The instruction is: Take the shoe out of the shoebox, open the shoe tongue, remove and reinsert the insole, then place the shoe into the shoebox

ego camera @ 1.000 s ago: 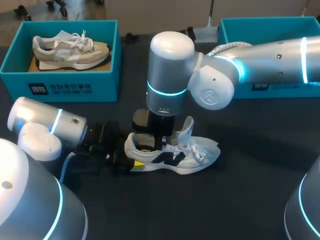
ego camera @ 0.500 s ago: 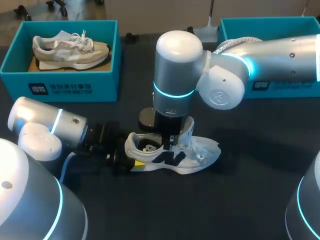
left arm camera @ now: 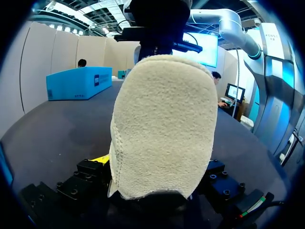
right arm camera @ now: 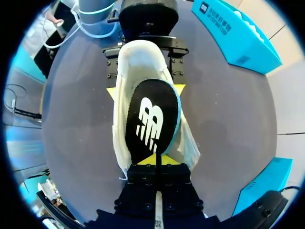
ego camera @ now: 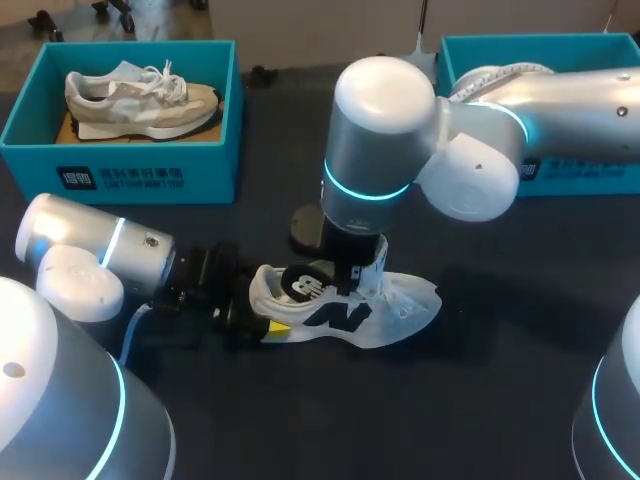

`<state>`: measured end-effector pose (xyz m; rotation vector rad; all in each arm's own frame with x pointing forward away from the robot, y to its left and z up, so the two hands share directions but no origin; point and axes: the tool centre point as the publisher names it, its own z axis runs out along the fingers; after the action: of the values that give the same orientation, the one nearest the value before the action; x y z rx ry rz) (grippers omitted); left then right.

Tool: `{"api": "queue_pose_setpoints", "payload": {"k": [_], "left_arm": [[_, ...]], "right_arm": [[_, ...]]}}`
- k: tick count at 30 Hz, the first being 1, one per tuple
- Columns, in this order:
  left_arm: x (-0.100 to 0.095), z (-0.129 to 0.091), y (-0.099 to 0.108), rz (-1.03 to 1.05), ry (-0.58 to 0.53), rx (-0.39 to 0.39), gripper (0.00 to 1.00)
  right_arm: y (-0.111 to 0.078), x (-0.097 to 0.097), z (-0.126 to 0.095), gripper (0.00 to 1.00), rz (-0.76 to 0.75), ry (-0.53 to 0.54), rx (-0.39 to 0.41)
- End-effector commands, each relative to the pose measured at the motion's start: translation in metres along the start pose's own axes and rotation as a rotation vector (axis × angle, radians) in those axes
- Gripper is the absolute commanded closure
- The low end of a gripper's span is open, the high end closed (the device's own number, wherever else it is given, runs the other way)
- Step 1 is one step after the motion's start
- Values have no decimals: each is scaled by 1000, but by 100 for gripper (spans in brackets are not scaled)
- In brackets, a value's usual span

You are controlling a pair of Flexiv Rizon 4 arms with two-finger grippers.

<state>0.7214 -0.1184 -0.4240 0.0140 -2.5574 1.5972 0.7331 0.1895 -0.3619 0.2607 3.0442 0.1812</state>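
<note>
the white shoe (ego camera: 392, 308) lies on its sole in the middle of the dark table (ego camera: 500, 390), out of both boxes, heel toward the left arm. the left gripper (right arm camera: 145, 90) is open around the heel, one yellow tip on each side. from its own wrist camera the fuzzy heel lining fills the space between the fingers. the right arm comes in over the shoe and stands straight down on it. the right gripper (right arm camera: 156, 161) is pinched closed on the near end of the black insole (right arm camera: 148, 119), which lies over the shoe's opening with its white logo up. i can't tell how far it sits inside. the left box (ego camera: 130, 165), back at the table's left, holds a beige shoe (ego camera: 140, 95). the right box (ego camera: 560, 178) is mostly hidden behind the right arm.
</note>
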Motion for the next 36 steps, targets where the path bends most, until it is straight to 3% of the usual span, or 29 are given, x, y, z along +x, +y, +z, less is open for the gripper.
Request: {"api": "queue_pose_setpoints", "payload": {"k": [1, 19, 27, 36], "left_arm": [[0, 0, 1, -1, 1, -4, 100], [0, 0, 1, -1, 1, -4, 100], [0, 0, 1, -1, 1, -4, 100], [0, 0, 1, -1, 1, -4, 100]], "right_arm": [[-5, 1, -8, 100, -1, -19, -33], [14, -9, -35, 100, -112, -17, -80], [26, -13, -44, 100, -167, -2, -144], [48, -5, -47, 100, -238, 77, -186]]}}
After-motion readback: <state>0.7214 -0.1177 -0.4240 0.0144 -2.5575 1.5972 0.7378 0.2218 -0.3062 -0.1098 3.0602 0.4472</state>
